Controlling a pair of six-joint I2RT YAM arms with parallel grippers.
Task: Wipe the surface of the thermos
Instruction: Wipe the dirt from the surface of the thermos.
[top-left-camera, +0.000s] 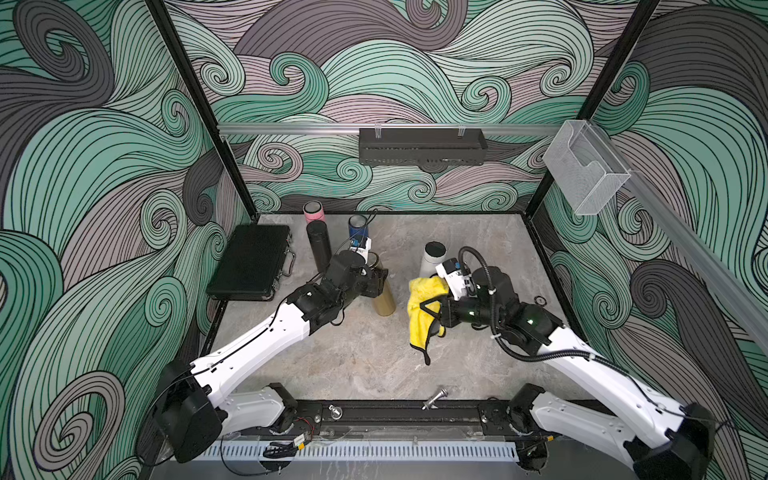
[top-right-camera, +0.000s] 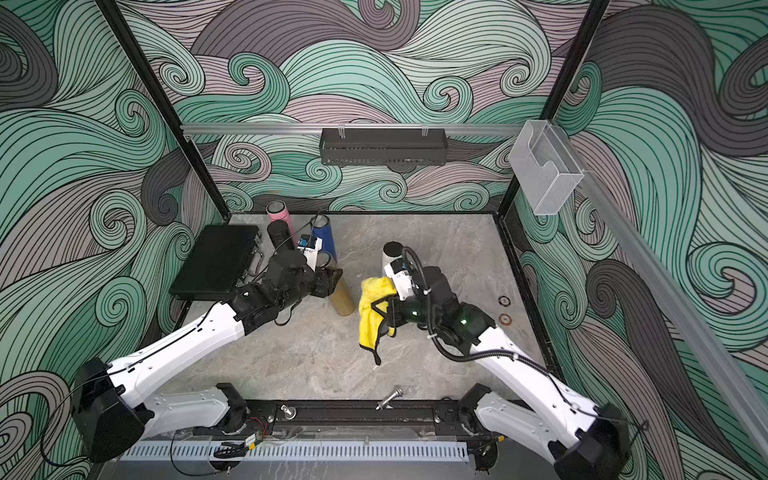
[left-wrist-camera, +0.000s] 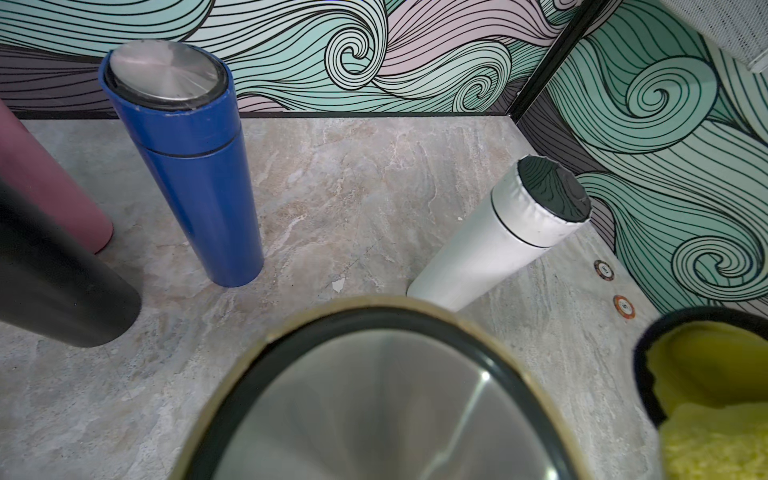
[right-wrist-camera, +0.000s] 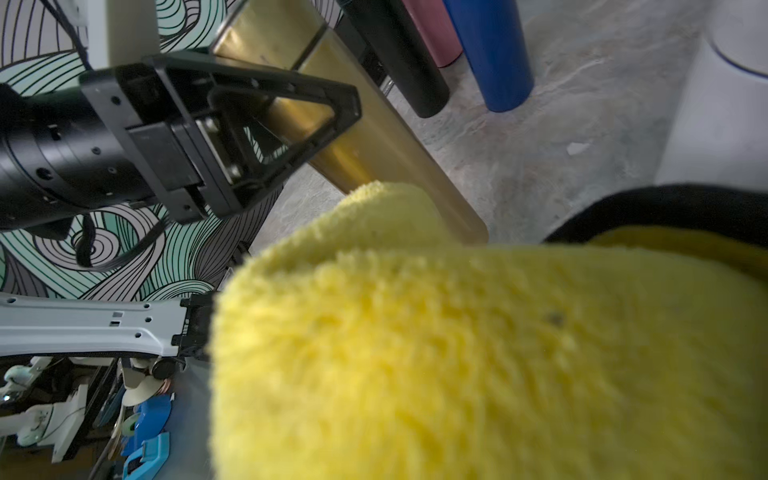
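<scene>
Walls (top-left-camera: 395, 62): teal, mauve and grey wave swirls enclose me on three sides.
Floor (top-left-camera: 353, 353): my work surface, grey-beige marbled.
Posts (top-left-camera: 199, 116): black, at both far corners.
Rail (top-left-camera: 291, 129): silver, across the back wall, carrying a black shelf (top-left-camera: 422, 146).
Bin (top-left-camera: 584, 166): white wire mesh, on my right wall.

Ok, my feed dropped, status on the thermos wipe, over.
Left gripper shut on gold thermos, held just above table. Right gripper shut on yellow cloth, close beside thermos, contact unclear. White thermos just behind cloth, nothing between.

The yellow cloth (top-left-camera: 417, 328) covers the fingertips of my right gripper (top-left-camera: 432, 309); the left wrist view's edge cuts off the gold thermos (left-wrist-camera: 374, 399).
</scene>
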